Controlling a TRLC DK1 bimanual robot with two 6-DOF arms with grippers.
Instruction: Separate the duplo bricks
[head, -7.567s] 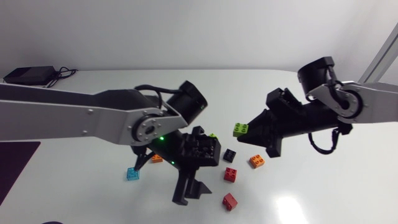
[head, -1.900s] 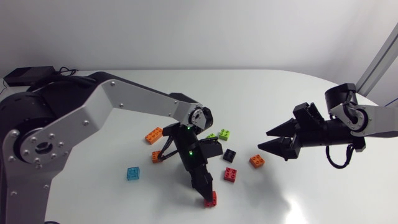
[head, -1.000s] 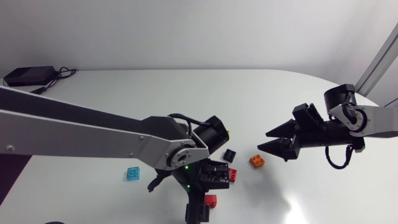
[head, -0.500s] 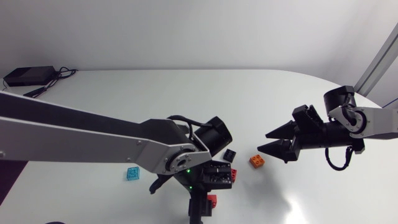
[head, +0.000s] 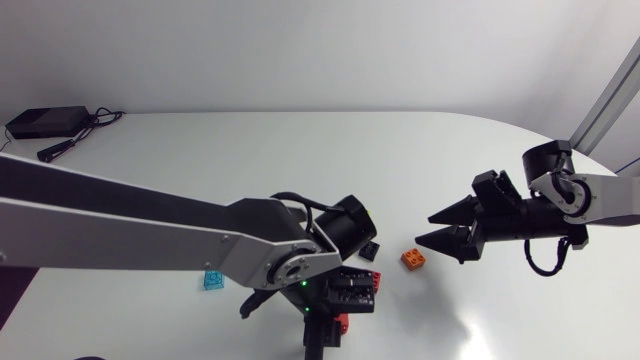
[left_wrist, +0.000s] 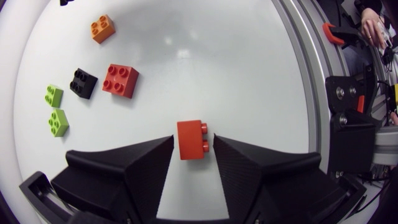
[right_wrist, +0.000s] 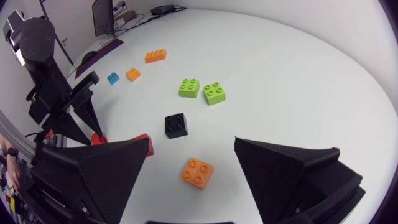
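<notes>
A white, glossy tabletop (head: 300, 150) carries a loose scatter of duplo bricks. Close to its near edge, the left pincer (left_wrist: 193, 138) points down at a red brick (left_wrist: 189, 142). Its jaws are apart, and the brick sits between the two tips with a thin strip of white showing on either side. This brick is small, plain red and tipped on its side, with two studs facing one finger.

Ahead of the left pincer lie a square red brick (left_wrist: 120, 80) and, just beside it, a black brick (left_wrist: 83, 83). Two lime-green bricks (left_wrist: 53, 95) (left_wrist: 57, 122) lie off to one side.

Toward the right edge, the right pincer (head: 424, 227) hangs above the tabletop with its jaws wide apart and nothing in them. An orange four-stud brick (right_wrist: 197, 171) lies below it, in line with the gap between the fingers.

Farther toward the left edge are a long orange brick (right_wrist: 155, 56), a small orange brick (right_wrist: 132, 74) and a translucent blue brick (right_wrist: 112, 78), all well apart.
</notes>
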